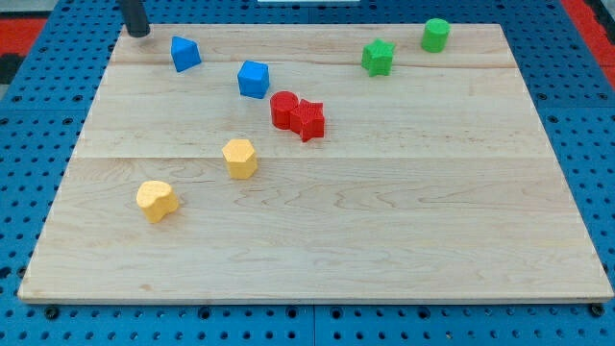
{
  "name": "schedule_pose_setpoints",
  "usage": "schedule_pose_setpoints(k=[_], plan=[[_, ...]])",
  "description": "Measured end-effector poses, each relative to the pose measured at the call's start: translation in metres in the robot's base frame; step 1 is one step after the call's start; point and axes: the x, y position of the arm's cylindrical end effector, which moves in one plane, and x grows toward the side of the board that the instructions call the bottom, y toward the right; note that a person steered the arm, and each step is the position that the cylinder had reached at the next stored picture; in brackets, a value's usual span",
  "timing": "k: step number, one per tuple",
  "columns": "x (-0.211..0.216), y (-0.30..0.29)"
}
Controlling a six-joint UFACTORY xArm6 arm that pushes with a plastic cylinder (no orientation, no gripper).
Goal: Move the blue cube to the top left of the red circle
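Observation:
The blue cube [254, 79] sits on the wooden board [384, 221], just up and left of the red circle [282, 109], with a small gap between them. A red star [308, 119] touches the red circle on its right. My tip [139, 32] is at the board's top left corner, left of a second blue block [185, 53] and well away from the blue cube.
A yellow hexagon block [240, 158] and a yellow heart-like block [156, 200] lie at lower left. A green star [379, 57] and a green cylinder [435, 35] stand at top right. Blue pegboard surrounds the board.

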Motion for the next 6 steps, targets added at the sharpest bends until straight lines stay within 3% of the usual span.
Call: schedule_pose_setpoints(k=[1,2,3,4,6], plan=[[0.045,0.09],[0.064,0.141],[0.013,0.099],[0.01,0.155],[0.079,0.18]])
